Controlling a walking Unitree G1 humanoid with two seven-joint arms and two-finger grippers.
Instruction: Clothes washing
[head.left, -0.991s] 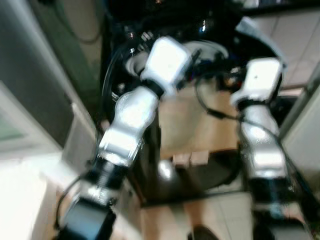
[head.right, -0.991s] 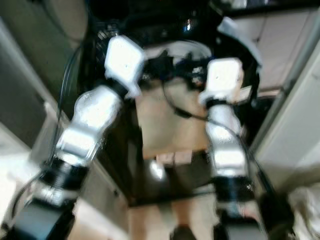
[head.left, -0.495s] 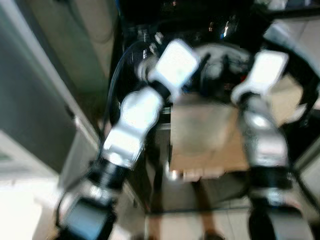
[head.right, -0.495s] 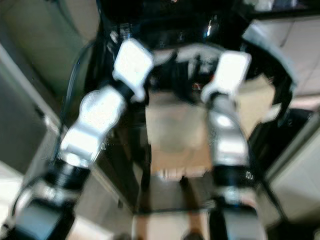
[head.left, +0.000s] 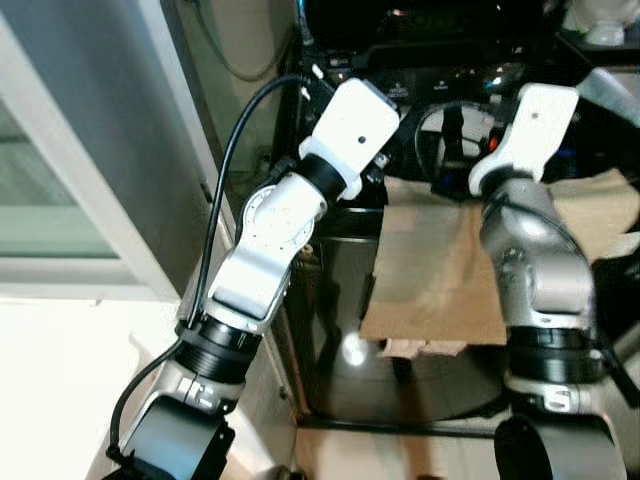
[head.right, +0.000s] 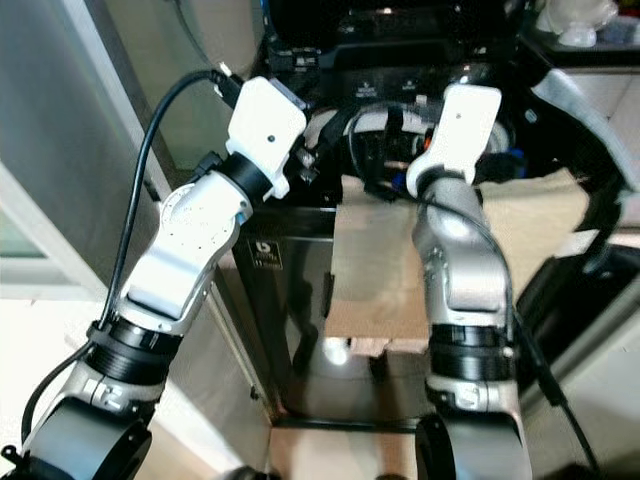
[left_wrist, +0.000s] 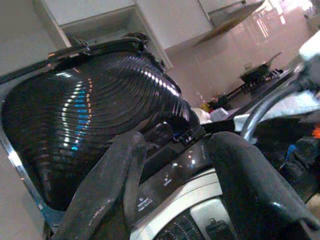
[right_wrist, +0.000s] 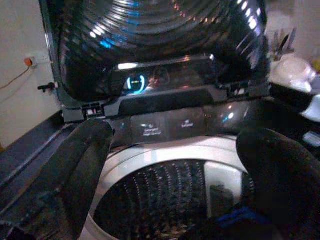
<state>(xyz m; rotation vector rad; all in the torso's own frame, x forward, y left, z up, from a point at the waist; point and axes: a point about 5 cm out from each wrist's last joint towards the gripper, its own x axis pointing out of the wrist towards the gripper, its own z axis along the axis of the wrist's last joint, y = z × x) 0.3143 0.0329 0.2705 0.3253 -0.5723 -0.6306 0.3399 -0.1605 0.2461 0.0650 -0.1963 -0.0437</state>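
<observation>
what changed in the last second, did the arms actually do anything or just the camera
Mostly the camera: the head view shifted and the blur cleared, so the whole scene slid. Both arms stayed raised over the washing machine, with the left gripper and right gripper open and empty, nothing taken or let go. The lid stays up, the brown cardboard stays draped on the front.
</observation>
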